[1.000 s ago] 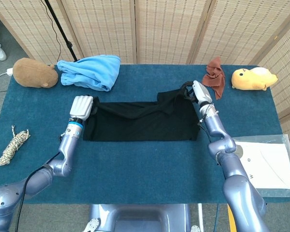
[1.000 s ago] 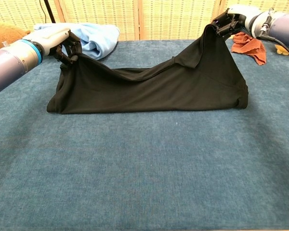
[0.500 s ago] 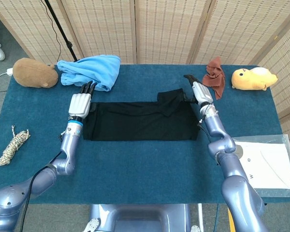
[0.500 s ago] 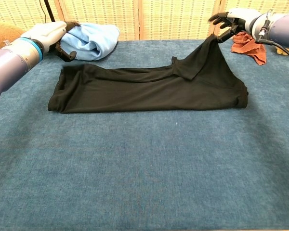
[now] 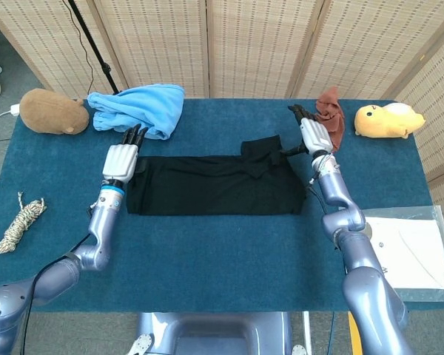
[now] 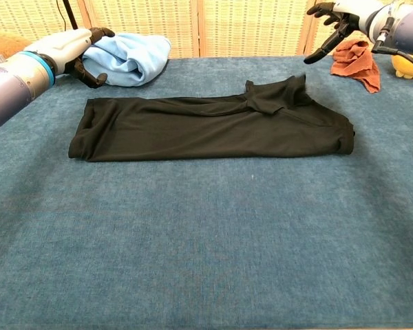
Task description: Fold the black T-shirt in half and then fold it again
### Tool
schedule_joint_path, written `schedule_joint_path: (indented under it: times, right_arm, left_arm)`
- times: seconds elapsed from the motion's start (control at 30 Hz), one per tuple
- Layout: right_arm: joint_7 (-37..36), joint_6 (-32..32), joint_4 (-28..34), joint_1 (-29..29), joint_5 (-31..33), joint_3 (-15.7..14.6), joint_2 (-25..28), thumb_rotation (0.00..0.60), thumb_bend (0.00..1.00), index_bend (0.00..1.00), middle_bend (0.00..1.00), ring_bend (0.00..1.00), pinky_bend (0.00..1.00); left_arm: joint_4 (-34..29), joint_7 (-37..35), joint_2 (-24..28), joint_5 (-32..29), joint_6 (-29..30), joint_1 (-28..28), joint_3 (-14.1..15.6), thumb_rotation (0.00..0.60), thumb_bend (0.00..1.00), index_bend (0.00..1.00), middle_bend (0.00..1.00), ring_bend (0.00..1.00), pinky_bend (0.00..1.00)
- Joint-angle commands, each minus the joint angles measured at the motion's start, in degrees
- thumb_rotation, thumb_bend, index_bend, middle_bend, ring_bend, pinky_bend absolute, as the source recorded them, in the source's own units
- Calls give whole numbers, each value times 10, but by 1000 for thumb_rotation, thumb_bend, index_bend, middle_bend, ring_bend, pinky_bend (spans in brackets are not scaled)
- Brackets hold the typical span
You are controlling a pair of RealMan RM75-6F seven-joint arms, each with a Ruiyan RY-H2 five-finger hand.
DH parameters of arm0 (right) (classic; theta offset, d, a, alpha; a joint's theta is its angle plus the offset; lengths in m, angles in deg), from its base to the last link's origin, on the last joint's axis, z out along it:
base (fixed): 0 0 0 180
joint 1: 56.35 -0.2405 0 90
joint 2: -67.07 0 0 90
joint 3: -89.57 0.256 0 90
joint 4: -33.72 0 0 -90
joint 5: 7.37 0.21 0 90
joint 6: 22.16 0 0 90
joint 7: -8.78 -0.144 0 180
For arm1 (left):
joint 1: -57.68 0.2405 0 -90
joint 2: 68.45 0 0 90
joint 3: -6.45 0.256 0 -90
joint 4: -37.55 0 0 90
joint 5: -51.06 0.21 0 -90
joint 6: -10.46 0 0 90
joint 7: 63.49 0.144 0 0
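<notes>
You are lifting your left hand (image 5: pixel 121 157) away, fingers spread and empty, near the table's far-left edge. The black cotton T-shirt (image 5: pixel 214 185), just released, is lying folded mid-table, so one fold looks done. Your right hand (image 6: pixel 337 20) is rising, released. The chest view is showing a rumpled flap at the far-right corner.

A black T-shirt (image 5: pixel 214 185) lies folded into a long, flat band across the middle of the blue worktop (image 5: pixel 222 259), a rumpled flap raised slightly near its right end, untouched.
</notes>
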Motion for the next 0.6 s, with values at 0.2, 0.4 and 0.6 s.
schedule_joint_path:
  times: [0.2, 0.4, 0.6]
  right_arm:
    - [98, 33, -17, -4, 31, 25, 7, 600, 0, 0, 0, 0, 0]
    - [115, 11, 1, 5, 42, 36, 20, 600, 0, 0, 0, 0, 0]
    - [84, -46, 47, 34, 24, 21, 48, 600, 0, 0, 0, 0, 0]
  left_arm:
    - [-78, 8, 37, 13, 15, 19, 12, 600, 430, 0, 0, 0, 283]
    - [-113, 2, 60, 30, 23, 27, 22, 600, 430, 0, 0, 0, 280]
    - [-147, -28, 97, 66, 11, 36, 48, 600, 429, 0, 0, 0, 280]
